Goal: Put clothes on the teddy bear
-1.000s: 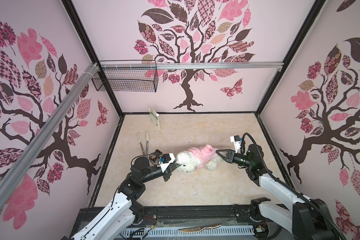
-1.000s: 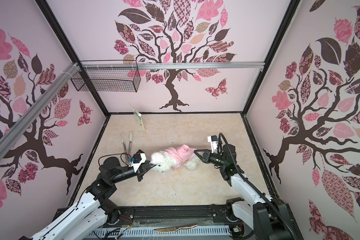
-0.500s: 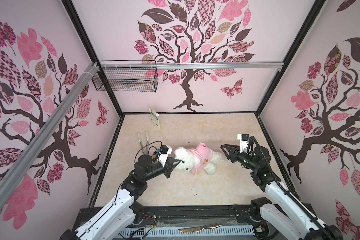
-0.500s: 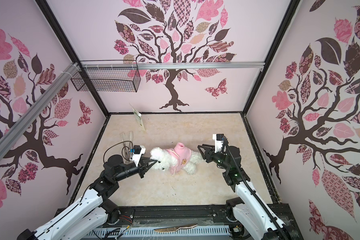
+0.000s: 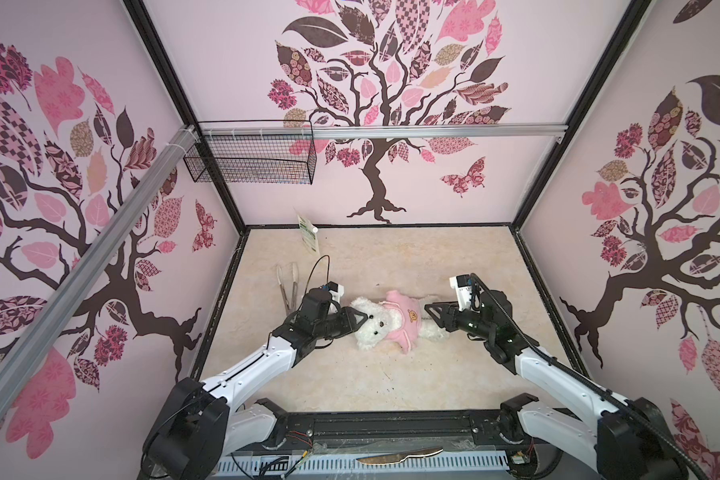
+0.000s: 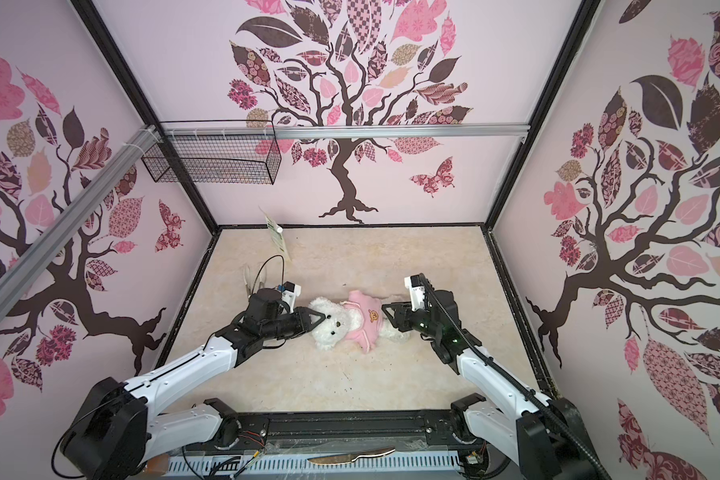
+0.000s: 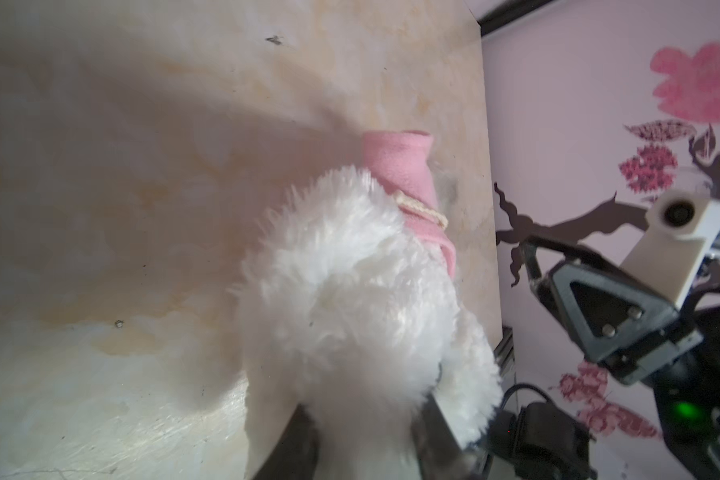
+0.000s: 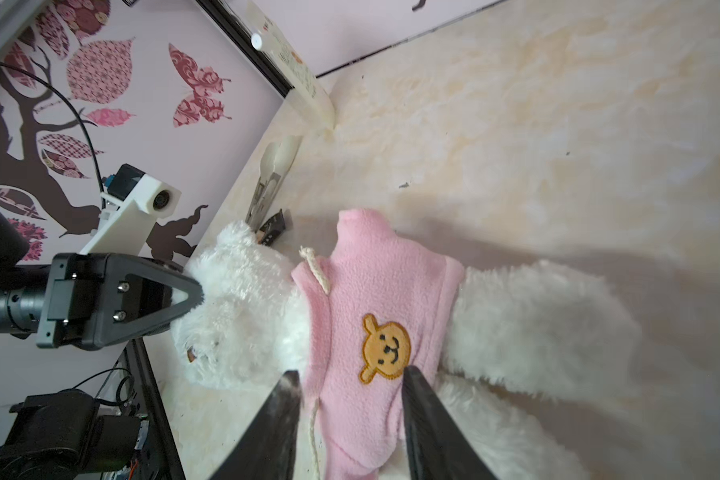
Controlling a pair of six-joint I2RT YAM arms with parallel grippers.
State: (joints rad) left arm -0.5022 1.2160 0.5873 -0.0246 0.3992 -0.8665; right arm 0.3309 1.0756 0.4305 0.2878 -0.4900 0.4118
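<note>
The teddy bear (image 5: pixel 374 329) (image 6: pixel 332 329), white and fluffy, lies on its back on the beige floor, head to the left. It wears the pink hoodie (image 5: pixel 406 322) (image 6: pixel 368 321) (image 8: pixel 375 299) with the orange bear patch facing up. My left gripper (image 5: pixel 360 318) (image 6: pixel 319 318) (image 7: pixel 364 411) is at the top of the bear's head, its jaws parted with white fur between them. My right gripper (image 5: pixel 433 316) (image 6: pixel 388 313) (image 8: pixel 350 376) hangs open just over the bear's legs, holding nothing.
Metal tongs (image 5: pixel 287 286) (image 8: pixel 273 178) lie left of the bear near the left wall. A flat packet (image 5: pixel 308 235) leans in the back left corner. A wire basket (image 5: pixel 250 162) hangs on the rail above. A knife (image 5: pixel 400 457) lies on the front frame.
The bear has turned from hoodie-back-up to face-up and now rests on the floor. My right gripper has opened. My left gripper's jaws have parted at the head.
</note>
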